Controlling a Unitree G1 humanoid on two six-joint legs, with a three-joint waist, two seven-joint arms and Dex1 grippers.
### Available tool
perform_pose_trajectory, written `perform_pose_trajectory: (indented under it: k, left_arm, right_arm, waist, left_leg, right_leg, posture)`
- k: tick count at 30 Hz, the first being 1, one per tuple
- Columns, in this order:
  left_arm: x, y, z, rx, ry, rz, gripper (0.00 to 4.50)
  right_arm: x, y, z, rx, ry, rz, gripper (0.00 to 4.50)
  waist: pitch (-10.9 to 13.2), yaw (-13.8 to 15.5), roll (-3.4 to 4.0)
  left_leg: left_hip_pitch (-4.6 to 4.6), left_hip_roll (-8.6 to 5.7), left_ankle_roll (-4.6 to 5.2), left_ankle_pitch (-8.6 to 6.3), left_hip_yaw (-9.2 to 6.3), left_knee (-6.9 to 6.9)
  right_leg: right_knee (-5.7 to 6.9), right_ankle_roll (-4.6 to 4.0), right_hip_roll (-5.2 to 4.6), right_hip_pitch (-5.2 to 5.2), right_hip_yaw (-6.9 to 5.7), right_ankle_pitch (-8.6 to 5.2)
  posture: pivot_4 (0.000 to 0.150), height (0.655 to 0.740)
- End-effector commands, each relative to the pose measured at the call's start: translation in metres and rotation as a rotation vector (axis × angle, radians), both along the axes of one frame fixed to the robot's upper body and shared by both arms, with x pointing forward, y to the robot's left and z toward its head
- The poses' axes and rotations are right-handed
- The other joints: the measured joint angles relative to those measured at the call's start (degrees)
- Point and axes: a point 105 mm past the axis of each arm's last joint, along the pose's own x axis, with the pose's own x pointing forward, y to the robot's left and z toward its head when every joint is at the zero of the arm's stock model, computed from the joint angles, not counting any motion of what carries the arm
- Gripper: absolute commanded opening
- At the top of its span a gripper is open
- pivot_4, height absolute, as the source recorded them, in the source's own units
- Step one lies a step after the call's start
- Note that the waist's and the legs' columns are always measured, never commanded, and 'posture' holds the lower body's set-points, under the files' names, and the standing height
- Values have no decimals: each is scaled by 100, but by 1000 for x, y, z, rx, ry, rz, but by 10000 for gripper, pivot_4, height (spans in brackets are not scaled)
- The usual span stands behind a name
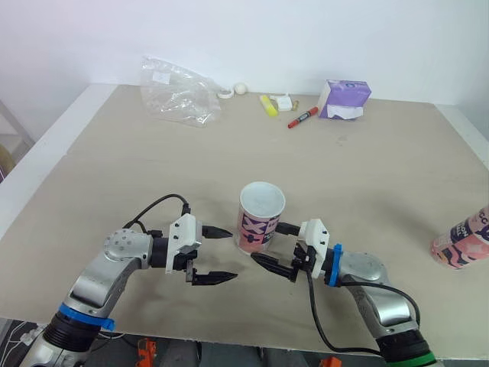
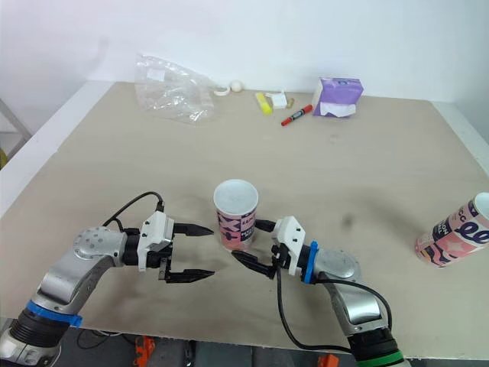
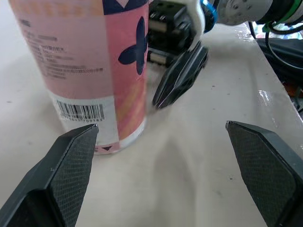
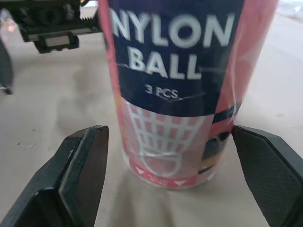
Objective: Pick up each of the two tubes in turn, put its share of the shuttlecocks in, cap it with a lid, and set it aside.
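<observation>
left jaws: wide open, just beside the tube (image 1: pixel 260 218), not touching
right jaws: also open, lined up on the tube's lower half, no squeeze yet
tube: upright mid-desk (image 1: pixel 367 168), between both arms
tip: I'd grip it square and low, gently, or it'll tip
other tube (image 1: pixel 462 241): upright, far right
back edge: plastic bag (image 1: pixel 176 92)

Upright tube (image 2: pixel 235 215) stands between left pincer (image 2: pixel 213 251) and right pincer (image 2: pixel 246 241), both spread.

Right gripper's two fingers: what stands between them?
The upright tube, with a gap to each finger of the open right gripper, as the right wrist view shows.
</observation>
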Motion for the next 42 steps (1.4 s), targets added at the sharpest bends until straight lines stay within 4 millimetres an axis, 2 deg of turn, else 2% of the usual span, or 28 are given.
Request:
perform_pose_trajectory:
  k: [1, 10, 21, 30, 35, 36, 38, 40, 42]
  left_arm:
    - [-3, 0, 8, -5, -30, -2, 45000]
    - [-2, 1, 4, 9, -27, 14, 45000]
    - [0, -3, 3, 22, -43, 1, 45000]
    - [3, -2, 3, 26, -52, 10, 45000]
    - [3, 0, 0, 36, -50, 16, 45000]
    - [3, 0, -1, 37, -48, 17, 45000]
    - [3, 0, -1, 38, -48, 18, 45000]
    - [3, 0, -1, 39, -49, 19, 45000]
    - [4, 1, -1, 39, -50, 22, 45000]
  right_arm:
    - [3, 7, 7, 22, -40, 16, 44204]
    - [9, 18, 9, 30, -63, 48, 44204]
    - [16, 34, 23, 125, -48, 69, 44204]
    - [17, 41, 17, 123, -38, 89, 44204]
    - [21, 41, 20, 141, -45, 88, 44204]
    - [23, 41, 21, 142, -47, 89, 40363]
    - [24, 41, 21, 140, -51, 90, 37090]
    - [25, 40, 21, 132, -58, 84, 30964]
    - [26, 40, 22, 131, -61, 76, 30964]
  waist:
    - [0, 0, 0]
    - [0, 0, 1]
    - [0, -1, 1]
    - [0, -1, 1]
    - [0, -3, 1]
    - [0, -2, 1]
    - [0, -3, 1]
    - [0, -3, 1]
    - [0, -3, 1]
  left_leg:
    - [0, 0, 0, 0, 0, 0]
    - [1, 0, 0, 0, 0, 0]
    - [3, 2, 0, 1, -1, 1]
    - [6, 5, 1, 1, 0, 1]
    - [8, 6, 1, 2, 0, 1]
    - [8, 7, 2, 3, 0, 1]
    - [9, 9, 2, 3, 0, 2]
    - [9, 10, 2, 3, 0, 1]
    - [9, 10, 2, 3, 0, 1]
  right_leg:
    - [0, 0, -1, 0, 0, 0]
    - [1, -1, 1, 1, 0, 1]
    - [6, -2, 4, 1, 0, 2]
    - [8, -5, 7, 1, 0, 5]
    - [9, -6, 9, 2, 0, 7]
    - [10, -7, 9, 2, 0, 8]
    - [10, -8, 11, 2, 0, 9]
    - [10, -8, 11, 2, 0, 9]
    - [11, -9, 12, 2, 0, 9]
  posture:
    - [1500, 7400]
    - [1500, 7400]
    - [1500, 7400]
    - [1500, 7400]
    - [1500, 7400]
    - [1500, 7400]
    - [1500, 7400]
    - [1500, 7400]
    - [1500, 7400]
